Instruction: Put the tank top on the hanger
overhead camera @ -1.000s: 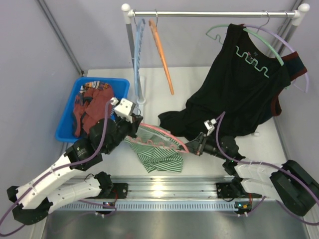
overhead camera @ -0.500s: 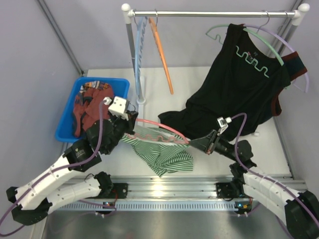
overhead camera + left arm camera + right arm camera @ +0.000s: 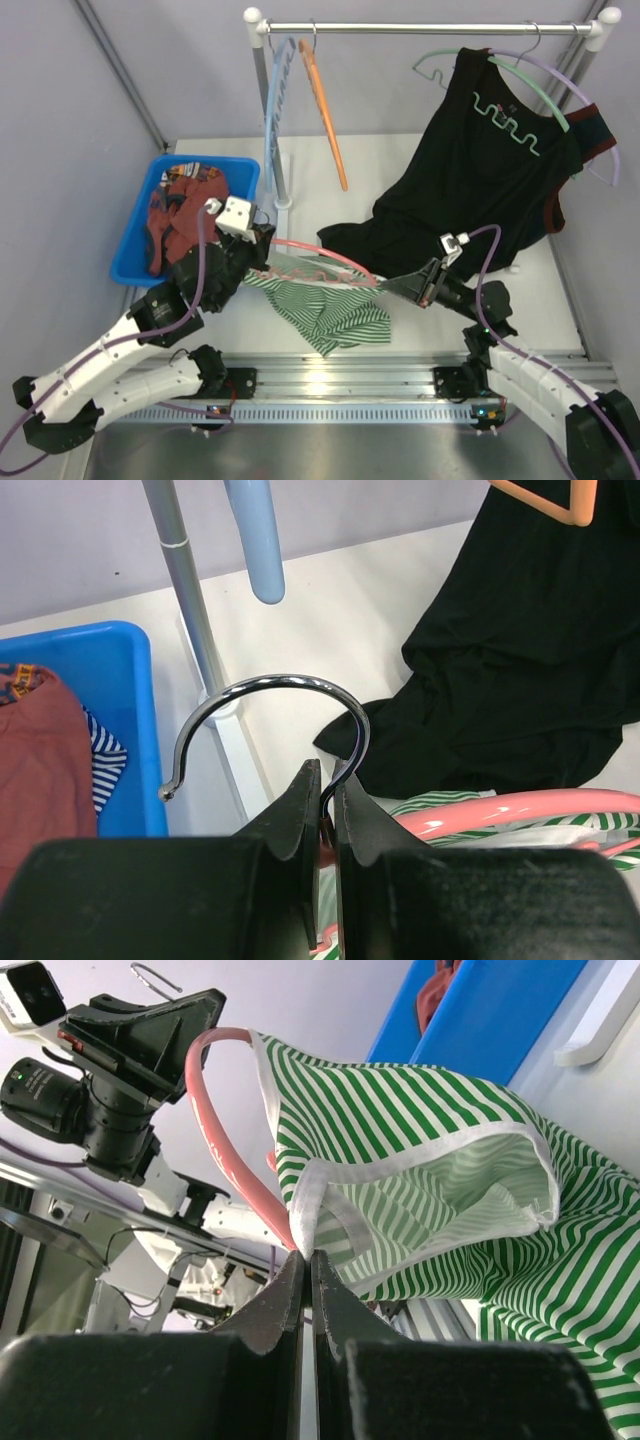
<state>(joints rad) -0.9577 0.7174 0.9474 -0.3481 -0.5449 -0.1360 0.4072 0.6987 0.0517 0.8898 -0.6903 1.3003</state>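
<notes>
The left gripper [image 3: 325, 780] is clamped narrow on the hook neck of the hanger [image 3: 520, 806]. The right gripper [image 3: 305, 1255] pinches the white trim of the tank top [image 3: 400, 1140] tight, just beside the hanger's pink arm. One opening seems threaded over that arm, and the rest, sagging below both grippers, is left to dress.

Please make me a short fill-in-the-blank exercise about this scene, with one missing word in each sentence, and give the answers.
The left hand grips the pink hanger by its metal ____.
The right hand pinches the striped tank top at its ____ trim.
The red cloth lies in the ____ bin.
Missing words: hook; white; blue.
</notes>
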